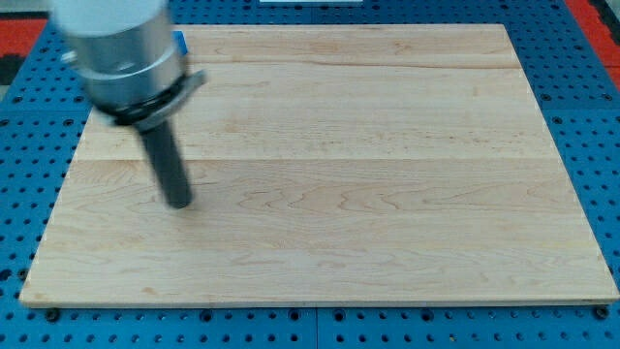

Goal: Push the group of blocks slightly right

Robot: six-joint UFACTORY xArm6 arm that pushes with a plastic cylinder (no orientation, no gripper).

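Note:
My tip rests on the wooden board in its left part. Only a small sliver of a blue block shows, near the board's top left corner, just right of the arm's grey body. Its shape cannot be made out. The tip is well below that sliver. Any other blocks are hidden behind the arm body or are out of sight.
The board lies on a blue perforated table. A red strip runs along the view's top left and top right corners.

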